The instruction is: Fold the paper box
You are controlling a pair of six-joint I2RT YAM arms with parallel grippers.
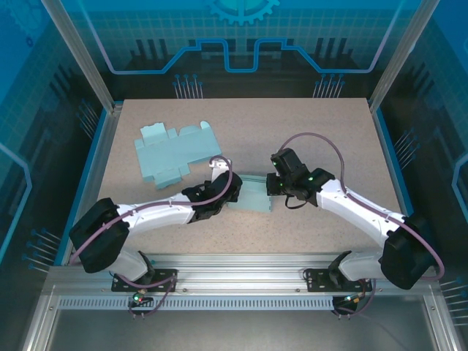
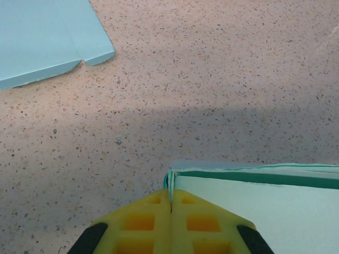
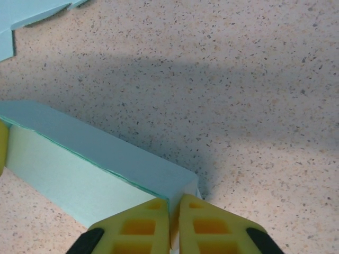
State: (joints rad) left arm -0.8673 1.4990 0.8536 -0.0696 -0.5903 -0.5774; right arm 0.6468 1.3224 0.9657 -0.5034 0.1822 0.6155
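The paper box (image 1: 252,196) at the centre of the table (image 1: 329,131), probably light, thin and easily creased, is best held at its folds: the left gripper (image 2: 170,198) pinches its 9 o'clock edge and the right gripper (image 3: 175,203) its 3 o'clock corner.

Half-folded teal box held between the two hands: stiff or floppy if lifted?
Likely light and floppy: the box shows thin card edges. The left hand and right hand each pinch one thin wall, so it may sag or spring open when lifted. Flat faces: unlikely to roll.
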